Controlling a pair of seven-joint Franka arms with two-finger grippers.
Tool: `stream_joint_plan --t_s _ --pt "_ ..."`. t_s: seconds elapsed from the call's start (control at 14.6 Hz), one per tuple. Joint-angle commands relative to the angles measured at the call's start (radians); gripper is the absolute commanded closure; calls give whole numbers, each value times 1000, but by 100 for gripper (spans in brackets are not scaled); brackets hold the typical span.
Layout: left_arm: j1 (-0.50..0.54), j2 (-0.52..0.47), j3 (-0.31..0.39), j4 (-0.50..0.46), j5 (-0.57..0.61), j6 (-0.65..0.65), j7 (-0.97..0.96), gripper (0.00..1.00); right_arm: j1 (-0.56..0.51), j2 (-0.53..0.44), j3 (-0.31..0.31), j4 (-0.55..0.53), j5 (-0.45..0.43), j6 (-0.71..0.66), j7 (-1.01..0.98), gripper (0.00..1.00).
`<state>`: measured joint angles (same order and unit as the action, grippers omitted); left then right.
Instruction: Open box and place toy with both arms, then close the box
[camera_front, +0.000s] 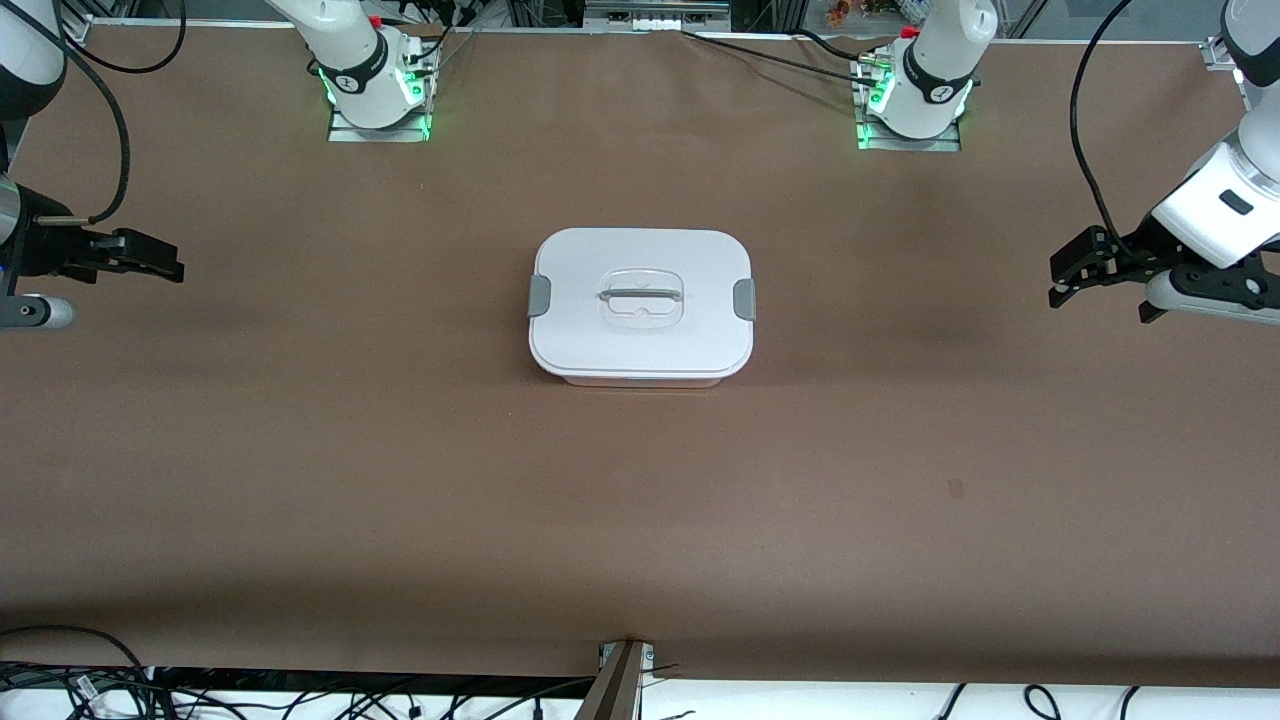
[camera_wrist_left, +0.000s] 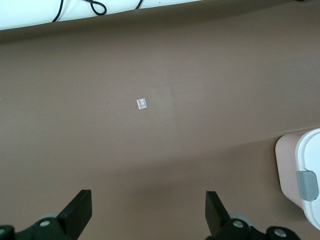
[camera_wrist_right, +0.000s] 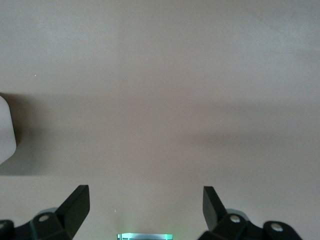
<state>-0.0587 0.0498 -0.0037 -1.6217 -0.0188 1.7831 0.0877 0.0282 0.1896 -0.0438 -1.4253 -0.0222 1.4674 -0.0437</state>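
Note:
The box (camera_front: 640, 305) sits in the middle of the brown table with its white lid on. Grey clips (camera_front: 539, 296) sit at both ends and a clear handle (camera_front: 640, 295) lies in the lid's centre. The box's pink tub and one clip (camera_wrist_left: 307, 185) show at the edge of the left wrist view. A white corner of the box (camera_wrist_right: 6, 130) shows in the right wrist view. My left gripper (camera_front: 1062, 281) (camera_wrist_left: 148, 200) hangs open over the left arm's end of the table. My right gripper (camera_front: 172, 264) (camera_wrist_right: 146, 197) hangs open over the right arm's end. Both are well apart from the box and hold nothing. The toy is out of view.
Both arm bases (camera_front: 378, 95) (camera_front: 910, 100) glow green along the table's edge farthest from the front camera. A small white tag (camera_wrist_left: 141, 103) lies on the bare cloth below my left gripper. Cables and a metal post (camera_front: 620, 680) line the edge nearest the camera.

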Motion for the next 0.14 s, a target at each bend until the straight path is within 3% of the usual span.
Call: stream_joint_plan --t_s 0.0,0.07 --pt "-9 13 -6 40 22 -31 -16 0 -1 8 1 23 15 -1 -1 0" --pt "-9 13 -7 37 20 -31 -14 0 -1 8 1 23 15 4 -1 0"
